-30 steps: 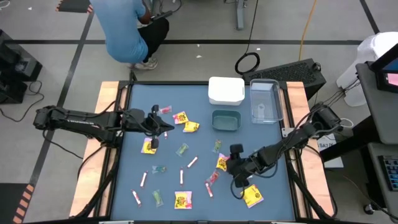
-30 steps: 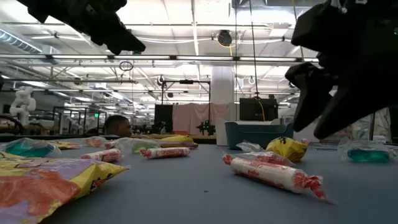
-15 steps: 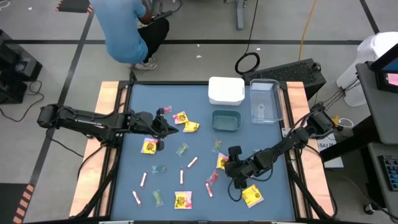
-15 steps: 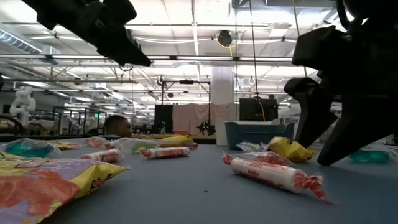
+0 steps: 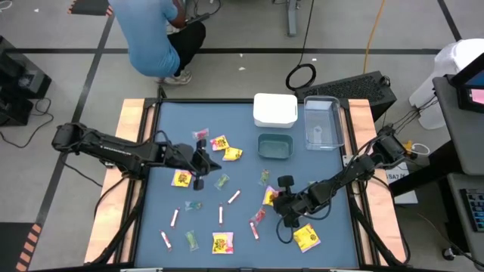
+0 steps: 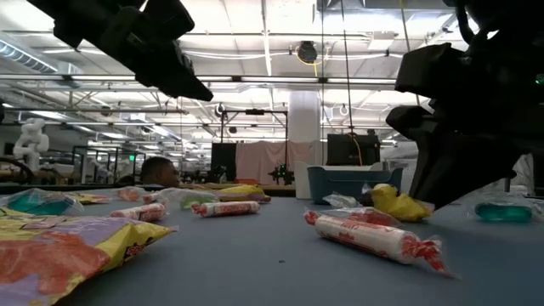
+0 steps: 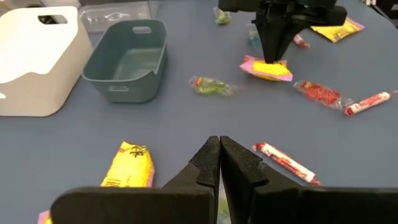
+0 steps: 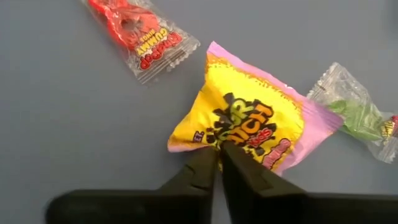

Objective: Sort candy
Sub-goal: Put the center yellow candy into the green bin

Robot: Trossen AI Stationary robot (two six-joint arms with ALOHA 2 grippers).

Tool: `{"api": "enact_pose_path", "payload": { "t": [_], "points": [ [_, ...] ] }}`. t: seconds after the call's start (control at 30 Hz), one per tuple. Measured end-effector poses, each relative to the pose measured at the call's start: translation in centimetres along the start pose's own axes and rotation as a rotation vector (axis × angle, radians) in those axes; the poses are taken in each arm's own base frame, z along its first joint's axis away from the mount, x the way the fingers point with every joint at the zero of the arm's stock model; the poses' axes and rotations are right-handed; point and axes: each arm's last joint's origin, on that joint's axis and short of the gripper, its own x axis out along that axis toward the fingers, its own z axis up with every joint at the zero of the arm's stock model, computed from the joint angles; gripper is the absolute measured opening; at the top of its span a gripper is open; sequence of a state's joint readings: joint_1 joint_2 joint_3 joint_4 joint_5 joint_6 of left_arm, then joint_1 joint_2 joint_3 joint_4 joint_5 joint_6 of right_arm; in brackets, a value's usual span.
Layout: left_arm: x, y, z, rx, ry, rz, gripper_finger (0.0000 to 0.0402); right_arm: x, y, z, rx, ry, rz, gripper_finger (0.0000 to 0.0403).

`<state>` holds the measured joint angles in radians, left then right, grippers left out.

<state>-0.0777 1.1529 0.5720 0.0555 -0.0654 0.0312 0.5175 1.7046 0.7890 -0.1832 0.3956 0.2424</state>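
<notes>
Between right gripper (image 8: 217, 163) fingertips | yellow packet (image 8: 249, 127) pinched (near edge)

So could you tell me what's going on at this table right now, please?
The robot is sorting wrapped candy scattered over the blue table. The right tool has shut on a yellow square packet with red print lying on the table near a red clear-wrapped piece. The left tool hangs shut and empty over the sweets. The teal plastic bin looks empty.
</notes>
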Motion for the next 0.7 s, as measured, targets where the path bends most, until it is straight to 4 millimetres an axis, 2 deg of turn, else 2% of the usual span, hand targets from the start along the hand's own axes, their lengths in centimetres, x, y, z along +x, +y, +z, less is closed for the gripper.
{"api": "enact_pose_path", "payload": {
  "t": [0.13,0.33,0.53,0.7],
  "points": [
    [0.2,-0.4,0.0,0.008,-0.008,-0.014,0.002,-0.3,0.1,0.9,0.01,-0.021,0.014,0.0011],
    [0.3,-0.9,0.2,0.018,-0.028,-0.033,0.002,-1.7,0.3,3.9,-0.023,-0.053,0.011,0.0003],
    [0.2,-1.3,0.2,0.03,-0.03,-0.048,0.002,-4.3,-0.3,7.7,-0.019,-0.073,-0.121,0.0001],
    [0.2,-1.5,0.3,0.064,-0.039,-0.054,0.002,-7.3,-1.1,11.2,0.004,-0.133,-0.228,0.0001]
  ]
}}
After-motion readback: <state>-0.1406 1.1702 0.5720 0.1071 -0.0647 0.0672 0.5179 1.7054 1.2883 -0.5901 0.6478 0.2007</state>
